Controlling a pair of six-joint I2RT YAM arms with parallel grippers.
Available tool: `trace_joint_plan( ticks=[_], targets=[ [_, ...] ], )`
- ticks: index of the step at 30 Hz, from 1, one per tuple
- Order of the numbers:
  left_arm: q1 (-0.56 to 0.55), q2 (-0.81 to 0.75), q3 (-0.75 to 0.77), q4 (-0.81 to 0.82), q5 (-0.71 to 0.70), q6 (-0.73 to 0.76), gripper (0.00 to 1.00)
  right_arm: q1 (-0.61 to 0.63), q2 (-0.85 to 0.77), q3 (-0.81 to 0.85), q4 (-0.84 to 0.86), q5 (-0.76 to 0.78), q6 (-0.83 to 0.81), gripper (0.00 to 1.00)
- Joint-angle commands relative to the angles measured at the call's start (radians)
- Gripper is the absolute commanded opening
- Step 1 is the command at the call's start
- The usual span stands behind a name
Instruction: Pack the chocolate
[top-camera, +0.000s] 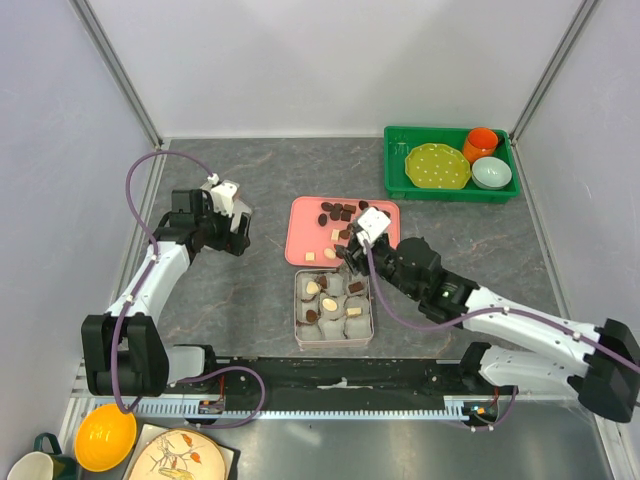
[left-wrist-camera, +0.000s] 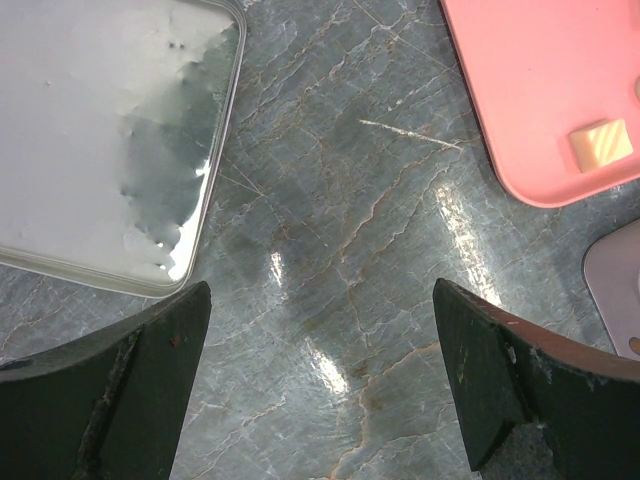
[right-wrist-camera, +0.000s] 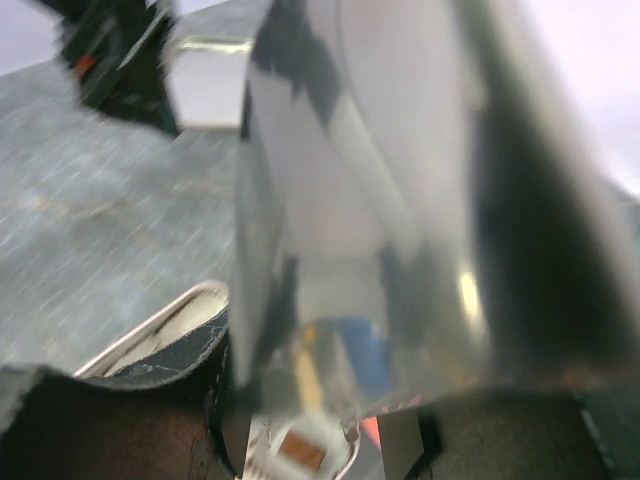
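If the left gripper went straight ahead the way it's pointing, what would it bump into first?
Probably the bare table. The open left gripper points at grey stone between the lid and the pink tray, in line with neither, though depth is hard to judge.

Grey marbled worktop (top-camera: 250, 300), central area: pink tray (top-camera: 305, 225), with a square metal tin (top-camera: 295, 312) just beside its near edge. Far right corner: green crate (top-camera: 450, 192), well apart from both.
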Motion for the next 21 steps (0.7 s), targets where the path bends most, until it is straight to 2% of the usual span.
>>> trace_joint_plan(
  ticks=[1, 10, 15, 21],
  targets=[
    [-0.005, -0.013, -0.004, 0.035, -0.002, 0.027, 0.99, -0.012, 0.134, 0.075, 0.264, 0.114, -0.071, 0.52],
    [-0.005, -0.017, -0.001, 0.036, -0.011, 0.025, 0.99, -0.145, 0.474, 0.204, 0.514, 0.082, -0.057, 0.52],
    [-0.005, -0.014, -0.001, 0.039, -0.012, 0.024, 0.99, -0.171, 0.640, 0.341, 0.547, 0.032, -0.037, 0.52],
    [-0.005, -0.014, -0.001, 0.043, -0.035, 0.036, 0.99, -0.196, 0.755, 0.430, 0.557, -0.004, -0.014, 0.52]
  ],
)
